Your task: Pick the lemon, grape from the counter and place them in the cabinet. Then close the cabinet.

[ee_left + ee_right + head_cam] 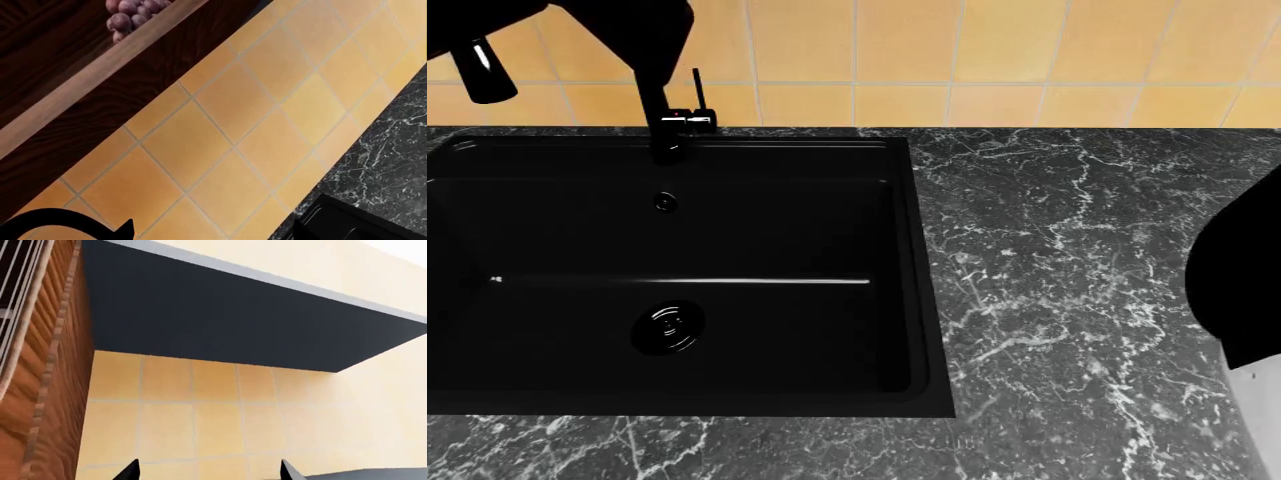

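Warm orange tiles (1001,60) cover the wall behind a dark marble counter (1068,260) with white veins. Set into the counter is a glossy black sink (667,280), with a drain (669,327) in its floor and a black tap (665,110) at its back edge.

From the left wrist camera, the grape (133,15) lies inside the dark wooden cabinet (100,80), on the pale shelf edge, partly cut off by the picture's border. Both black fingertips of the left gripper (60,225) show at the bottom edge, set wide apart.

The right wrist camera looks at the tiled wall, a dark underside overhead and a brown wooden panel (53,390) beside it. The right gripper (210,471) shows two black fingertips set wide apart with nothing between them.

No lemon appears in any view.
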Available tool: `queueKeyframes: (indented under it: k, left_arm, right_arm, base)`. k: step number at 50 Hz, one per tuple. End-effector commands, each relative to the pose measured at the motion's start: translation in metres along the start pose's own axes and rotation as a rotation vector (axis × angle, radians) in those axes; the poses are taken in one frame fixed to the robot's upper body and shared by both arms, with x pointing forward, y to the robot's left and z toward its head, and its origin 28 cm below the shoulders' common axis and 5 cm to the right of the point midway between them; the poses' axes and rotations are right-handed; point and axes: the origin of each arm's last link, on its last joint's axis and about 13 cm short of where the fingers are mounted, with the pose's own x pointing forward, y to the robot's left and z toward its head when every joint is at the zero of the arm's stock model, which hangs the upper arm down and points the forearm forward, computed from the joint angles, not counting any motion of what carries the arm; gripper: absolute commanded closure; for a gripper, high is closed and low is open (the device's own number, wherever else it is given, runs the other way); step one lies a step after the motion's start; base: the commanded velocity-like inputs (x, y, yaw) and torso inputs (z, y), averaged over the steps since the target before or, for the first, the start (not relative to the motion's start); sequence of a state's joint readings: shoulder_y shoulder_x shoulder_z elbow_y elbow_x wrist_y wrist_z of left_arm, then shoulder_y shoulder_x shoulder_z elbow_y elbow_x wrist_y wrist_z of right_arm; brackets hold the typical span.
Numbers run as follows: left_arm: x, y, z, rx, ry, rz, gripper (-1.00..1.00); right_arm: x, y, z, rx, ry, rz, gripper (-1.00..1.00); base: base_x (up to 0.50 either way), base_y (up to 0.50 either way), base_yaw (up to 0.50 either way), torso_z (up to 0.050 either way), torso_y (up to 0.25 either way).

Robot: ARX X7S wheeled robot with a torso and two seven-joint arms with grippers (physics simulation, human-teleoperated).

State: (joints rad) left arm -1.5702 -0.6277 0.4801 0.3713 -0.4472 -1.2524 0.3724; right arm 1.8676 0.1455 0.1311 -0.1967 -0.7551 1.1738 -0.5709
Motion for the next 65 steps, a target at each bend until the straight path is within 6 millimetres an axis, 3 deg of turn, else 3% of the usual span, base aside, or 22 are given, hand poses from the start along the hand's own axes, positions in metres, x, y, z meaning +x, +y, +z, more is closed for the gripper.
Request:
queueKeyframes:
  k: [1,17,33,65]
  left_arm:
    - [0.001,-0.001,-0.001,-0.001,0.001,-0.002,-1.00]
    - [0.000,-0.002,-0.003,-0.003,0.004,-0.004,-1.00]
    - [0.001,-0.003,-0.003,-0.005,0.003,-0.005,-1.00]
    - [-0.001,-0.003,-0.004,-0.012,0.008,-0.002,-1.00]
  right_arm:
    - [0.009,0.013,0.012,0.112,-0.078,-0.005,-1.00]
    - [0.010,0.036,0.019,0.282,-0.159,0.182,-1.00]
    - [0.013,0.066,0.021,0.349,-0.132,0.412,-1.00]
    - [0.022,0.103,0.038,-0.075,-0.164,0.423,-1.00]
  base:
    - [0.00,0.00,0.00,0.000,0.000]
    - [0.00,0.00,0.00,0.000,0.000]
    - [0.00,0.00,0.00,0.000,0.003]
    - [0.00,0.00,0.00,0.001,0.000]
